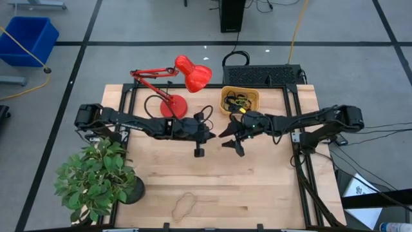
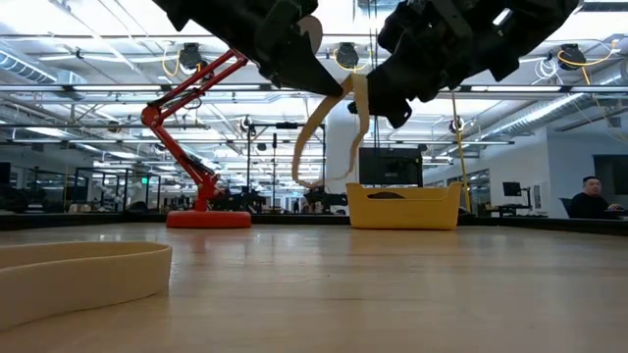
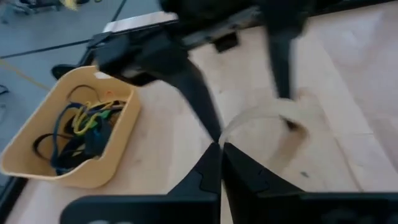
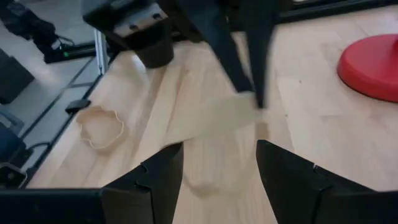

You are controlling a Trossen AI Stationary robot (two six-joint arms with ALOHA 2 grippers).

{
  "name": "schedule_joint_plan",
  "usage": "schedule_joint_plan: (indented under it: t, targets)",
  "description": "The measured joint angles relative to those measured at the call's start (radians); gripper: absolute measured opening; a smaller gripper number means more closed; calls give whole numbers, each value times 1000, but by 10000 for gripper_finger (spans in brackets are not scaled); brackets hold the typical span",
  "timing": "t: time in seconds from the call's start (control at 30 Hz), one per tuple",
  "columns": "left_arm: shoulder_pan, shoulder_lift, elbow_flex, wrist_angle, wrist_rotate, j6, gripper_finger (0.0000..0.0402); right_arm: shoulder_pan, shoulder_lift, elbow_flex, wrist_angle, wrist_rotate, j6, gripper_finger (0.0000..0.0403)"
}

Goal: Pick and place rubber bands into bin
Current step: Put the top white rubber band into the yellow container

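A tan rubber band (image 2: 316,127) hangs in the air between my two grippers over the middle of the table. My left gripper (image 3: 219,146) is shut on it; the gripper also shows in the high view (image 1: 199,151). My right gripper (image 4: 217,168) is open, and its fingers stand apart just short of the band (image 4: 217,118); I cannot tell whether a finger touches it. The orange-yellow bin (image 1: 225,108) stands at the far middle and holds several bands (image 3: 81,127). Another tan band (image 1: 185,205) lies flat near the front edge. My left gripper pinches the tan band's upper part (image 3: 225,132) between its two fingertips. The fingers (image 4: 252,74) reach in to it from the left, more sideways than down. The band hangs slack below them as an open loop, clear of the table.
A red desk lamp (image 1: 174,106) stands on its round base left of the bin. A potted plant (image 1: 96,177) fills the near left corner. A black device (image 1: 262,74) sits beyond the bin. A person (image 2: 592,196) sits in the room far right.
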Motion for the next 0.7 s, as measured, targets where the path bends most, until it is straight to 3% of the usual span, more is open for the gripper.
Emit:
schedule_joint_plan:
  t: [0.53, 0.7]
  targets:
    - [31, 0, 0, 10, -30, 4, 5, 49, 30, 0, 90, 0, 14, 199]
    - [32, 0, 0, 10, -31, 2, 15, 48, 30, 0, 86, 0, 14, 177]
